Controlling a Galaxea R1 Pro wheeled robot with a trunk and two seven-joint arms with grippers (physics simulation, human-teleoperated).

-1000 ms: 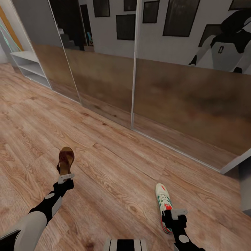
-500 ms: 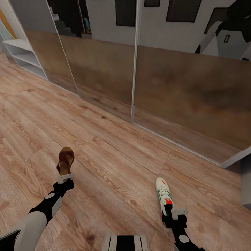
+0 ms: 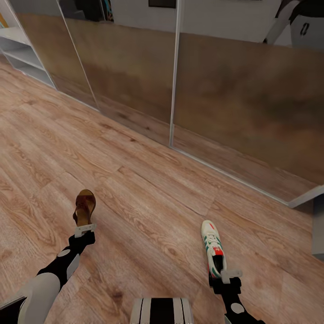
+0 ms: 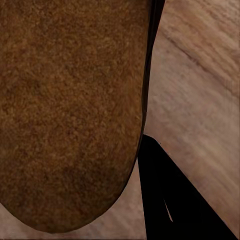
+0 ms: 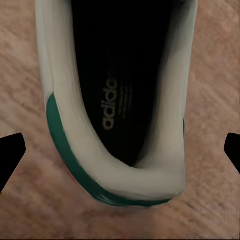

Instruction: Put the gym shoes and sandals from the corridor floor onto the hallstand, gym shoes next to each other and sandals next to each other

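Note:
A dark brown sandal (image 3: pixel 84 206) hangs in front of my left gripper (image 3: pixel 84 228), which is shut on its heel end. Its brown surface (image 4: pixel 70 110) is close against the left wrist camera, with one dark finger (image 4: pixel 165 200) beside it. A cream-white gym shoe (image 3: pixel 212 246) with green stripes lies on the corridor floor (image 3: pixel 148 198), toe pointing away from me. My right gripper (image 3: pixel 221 272) is at its heel, open. In the right wrist view the heel opening (image 5: pixel 117 100) sits between the fingertips (image 5: pixel 10 155), which stand apart from its sides. The hallstand (image 3: pixel 18 51) shows at the far left.
Tall mirrored sliding doors (image 3: pixel 135 67) run along the far side of the wood floor, and their bottom track (image 3: pixel 216 168) runs diagonally. A grey edge (image 3: pixel 317 225) stands at the right. My base (image 3: pixel 162 310) shows at the bottom.
The whole view has shifted: floor, mirrors and gym shoe slid up the picture. My right gripper now sits at the shoe's heel instead of over its middle. The sandal stayed with my left gripper.

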